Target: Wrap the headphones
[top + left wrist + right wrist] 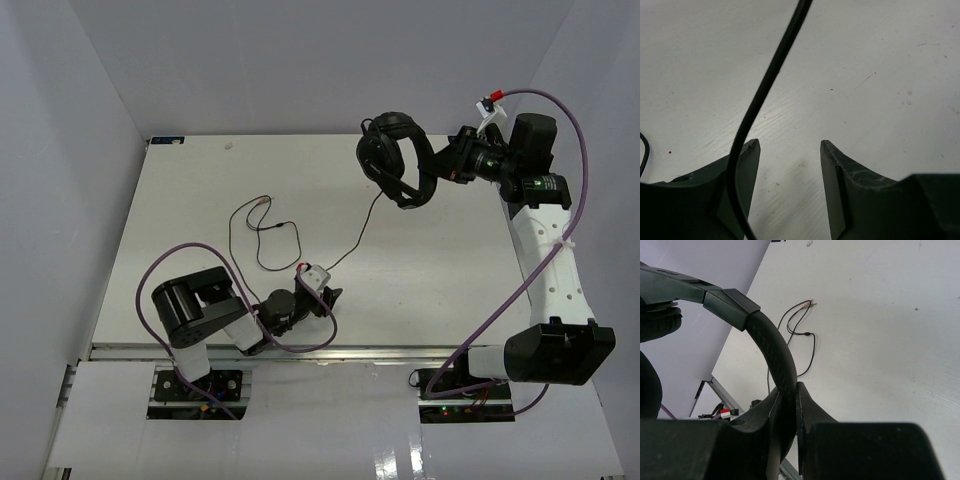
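The black headphones [393,158] hang above the table's far right, held by the headband. My right gripper [443,165] is shut on the headband [771,347], which sits pinched between the jaws of that gripper [789,388]. An earcup [657,325] shows at the left edge. The thin black cord [352,243] trails down to the table, passes my left gripper [330,296], then loops [262,235] to the reddish plug [263,201]; the plug also shows in the right wrist view [806,304]. My left gripper [790,146] is open low over the table. The cord [767,82] crosses over its left finger, not between the jaws.
A white table [200,200] stands between white walls. Its metal front rail [300,351] runs along the near edge. Thick purple robot cables [545,235] loop beside both arms. A small white connector block [316,274] sits on the left wrist.
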